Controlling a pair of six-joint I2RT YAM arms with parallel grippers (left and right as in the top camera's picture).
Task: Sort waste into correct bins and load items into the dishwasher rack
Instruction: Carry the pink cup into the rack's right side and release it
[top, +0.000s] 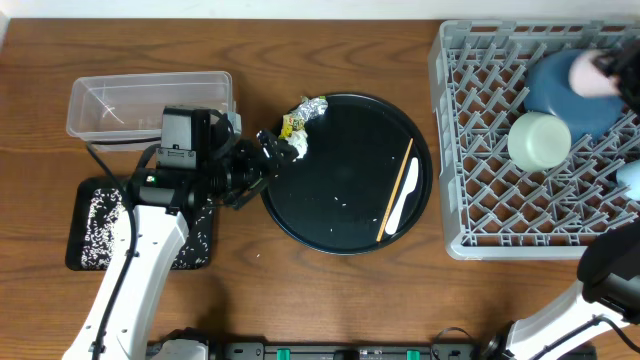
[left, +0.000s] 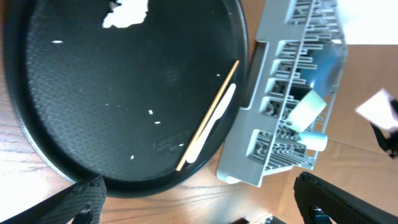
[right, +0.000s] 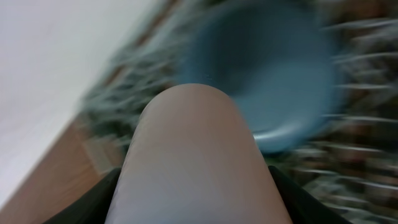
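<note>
My left gripper (top: 262, 165) (left: 205, 211) is open and empty at the left rim of the round black tray (top: 330, 225). A white paper scrap (top: 296, 146) (left: 126, 12), crumpled foil (top: 314, 106) and a yellow wrapper (top: 290, 125) lie at the tray's upper left. A chopstick and the white spoon (top: 404, 208) (left: 214, 121) lie on its right side. My right gripper (top: 612, 68) (right: 199, 205) is shut on the pink cup (top: 590, 76) (right: 199, 155) above the grey rack (top: 470, 150), over the blue plate (top: 560, 100) (right: 273, 68). The green bowl (top: 539, 140) and light blue cup (top: 630, 178) sit in the rack.
The clear tub (top: 150, 100) stands at the back left. The shallow black rectangular tray (top: 195, 245) with white rice grains (top: 100, 225) lies under my left arm. A few grains dot the round tray. The brown lump is out of view.
</note>
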